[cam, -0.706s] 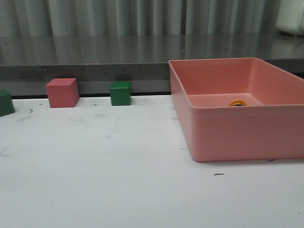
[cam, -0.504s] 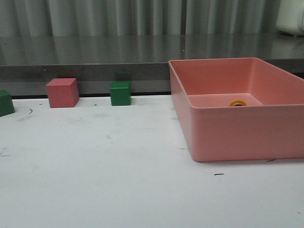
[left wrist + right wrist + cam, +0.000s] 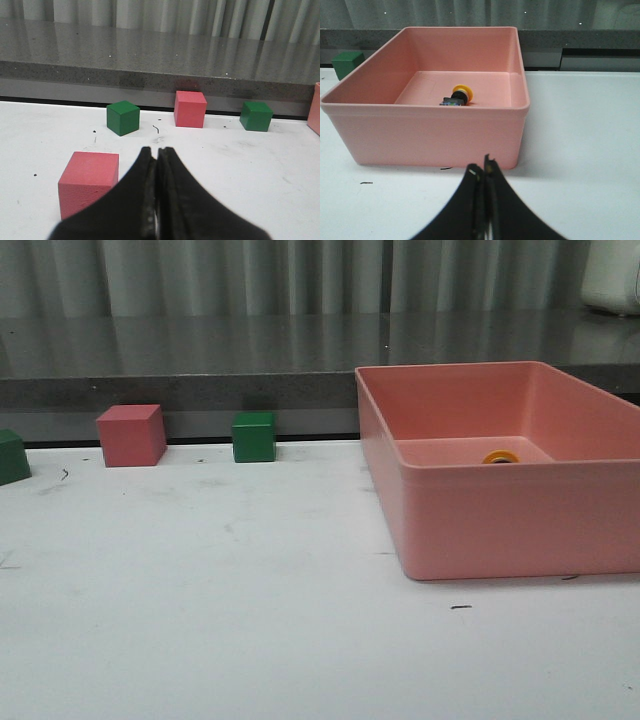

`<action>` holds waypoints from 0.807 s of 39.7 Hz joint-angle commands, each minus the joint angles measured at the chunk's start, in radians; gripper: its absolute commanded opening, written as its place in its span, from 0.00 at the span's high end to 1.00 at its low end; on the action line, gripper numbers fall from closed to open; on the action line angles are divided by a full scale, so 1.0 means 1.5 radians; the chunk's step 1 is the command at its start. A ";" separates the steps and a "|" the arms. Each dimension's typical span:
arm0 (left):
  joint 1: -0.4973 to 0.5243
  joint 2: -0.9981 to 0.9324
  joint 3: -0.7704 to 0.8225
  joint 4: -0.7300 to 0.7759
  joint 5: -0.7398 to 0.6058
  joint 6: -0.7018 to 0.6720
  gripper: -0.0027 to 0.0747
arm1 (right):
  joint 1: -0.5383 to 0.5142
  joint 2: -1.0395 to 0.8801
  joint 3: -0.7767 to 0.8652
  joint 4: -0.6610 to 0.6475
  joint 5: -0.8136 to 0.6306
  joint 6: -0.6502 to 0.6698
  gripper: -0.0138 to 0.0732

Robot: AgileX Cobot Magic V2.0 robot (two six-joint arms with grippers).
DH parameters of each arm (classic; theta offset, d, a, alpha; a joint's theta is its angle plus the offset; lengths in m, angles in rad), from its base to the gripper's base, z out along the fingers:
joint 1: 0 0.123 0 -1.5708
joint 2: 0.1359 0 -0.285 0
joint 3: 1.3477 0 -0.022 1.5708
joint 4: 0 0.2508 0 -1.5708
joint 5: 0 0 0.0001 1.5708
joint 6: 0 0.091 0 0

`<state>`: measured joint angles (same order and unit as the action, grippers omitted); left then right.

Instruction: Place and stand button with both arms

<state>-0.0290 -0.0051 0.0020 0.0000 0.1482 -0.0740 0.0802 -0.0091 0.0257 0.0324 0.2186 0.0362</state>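
Inside the pink bin [image 3: 500, 510], at 3 o'clock on the tabletop [image 3: 200, 620], the button [image 3: 457, 96] lies tipped over. Left gripper [image 3: 157, 152] and right gripper [image 3: 483, 170]: jaws pressed together, holding nothing.

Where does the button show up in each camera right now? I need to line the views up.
Front view: only the button's yellow cap shows over the near wall of the pink bin.
Left wrist view: not in it.
Right wrist view: the button lies on its side in the bin.
Shared landmark: the pink bin.

Soft, even light; faint shadows
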 commanded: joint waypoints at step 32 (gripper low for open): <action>-0.003 -0.011 -0.054 -0.028 -0.188 -0.004 0.99 | -0.001 -0.007 -0.080 0.028 -0.077 -0.004 0.91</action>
<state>-0.0290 -0.0051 -0.0125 -0.0308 -0.0546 -0.0740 0.0802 -0.0091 -0.0138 0.0660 0.1722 0.0362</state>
